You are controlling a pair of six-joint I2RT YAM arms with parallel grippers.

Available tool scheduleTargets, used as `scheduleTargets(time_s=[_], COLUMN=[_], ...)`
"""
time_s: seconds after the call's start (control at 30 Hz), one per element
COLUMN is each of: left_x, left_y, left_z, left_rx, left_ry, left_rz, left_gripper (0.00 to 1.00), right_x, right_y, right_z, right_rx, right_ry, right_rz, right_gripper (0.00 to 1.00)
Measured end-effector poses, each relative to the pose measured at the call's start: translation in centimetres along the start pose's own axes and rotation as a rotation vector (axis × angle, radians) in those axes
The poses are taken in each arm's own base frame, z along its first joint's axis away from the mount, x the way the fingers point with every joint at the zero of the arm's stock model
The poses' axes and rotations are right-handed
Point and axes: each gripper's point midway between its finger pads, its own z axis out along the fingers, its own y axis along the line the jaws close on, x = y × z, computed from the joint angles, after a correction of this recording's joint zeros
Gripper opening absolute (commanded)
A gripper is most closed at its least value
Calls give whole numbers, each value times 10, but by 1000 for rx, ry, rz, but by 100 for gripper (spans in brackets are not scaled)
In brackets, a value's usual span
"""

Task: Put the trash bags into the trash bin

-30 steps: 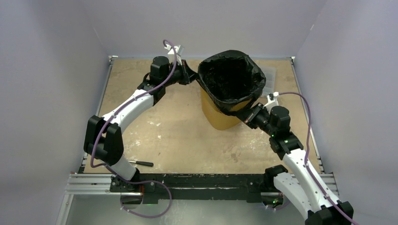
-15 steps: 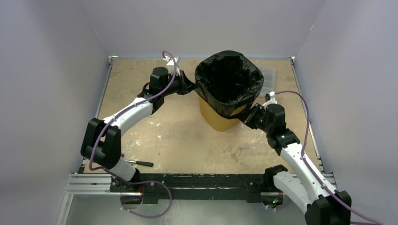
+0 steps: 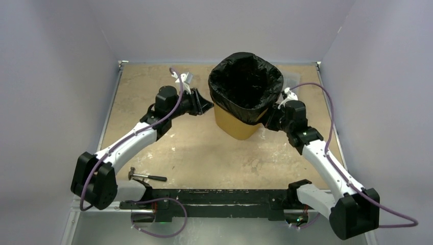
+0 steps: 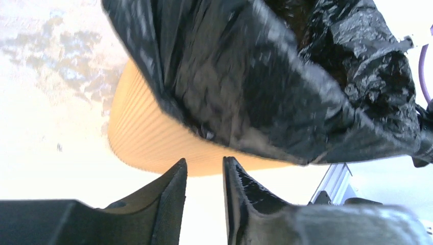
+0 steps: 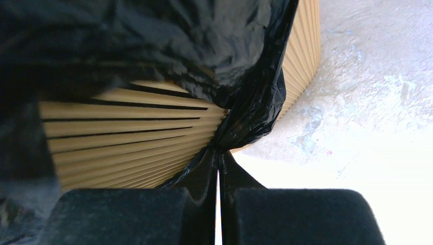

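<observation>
Black glossy film of the trash bag (image 3: 246, 84) is seen lining the trash bin (image 3: 232, 125), with its mouth spread open and folded outward over the rounded-square rim; a wrinkled skirt of film is draped down the outside of the upper walls. The bin is stood upright on the far half of the table (image 3: 194, 148), roughly midway across it; its long axis is vertical, with the mouth turned upward and the narrower orange-yellow base set on the board.

The left gripper (image 3: 207, 104) is moving just beside the bin's left wall, aimed at it; in the left wrist view its fingers (image 4: 173, 194) are parted by a narrow gap, nothing is held between them, and the tips are just short of the ribbed wall below the bag's hem.

The right gripper (image 3: 269, 120) is placed at the bin's right side, low against the wall; in the right wrist view its pads are pressed together on a gathered fold of the bag's film, which is drawn taut from the hem down to the tips.

A small dark-handled tool (image 3: 147, 176) is laid on the near left of the table, well apart from the bin.
</observation>
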Motion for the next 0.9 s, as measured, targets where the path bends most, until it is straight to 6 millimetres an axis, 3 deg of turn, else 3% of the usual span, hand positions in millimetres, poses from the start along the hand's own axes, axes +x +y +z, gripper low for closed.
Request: scheduleTargets(time_s=[0.2,0.4,0.53,0.73,0.9], left_x=[11,-8,-23,-76,-128], left_y=[13,19,22,12,-3], left_z=[-36,-56,-55,-39,-30], left_rx=[-121,-212,-258,-266,-231], left_ry=[-29,-94,-107,-159,-229], left_rz=[-7,40,78,157,208], left_gripper=[48,54,56,61,64], right_x=[2,-1,-15,-44,-56], right_y=[-14,-21,-16,-2,-5], right_z=[16,17,2,-44,-73], right_rx=[58,85,82,59,81], right_ry=[43,34,-34,-218,-324], right_rz=[-87,-141,-147,-71,22], right_gripper=[0,22,33,46,68])
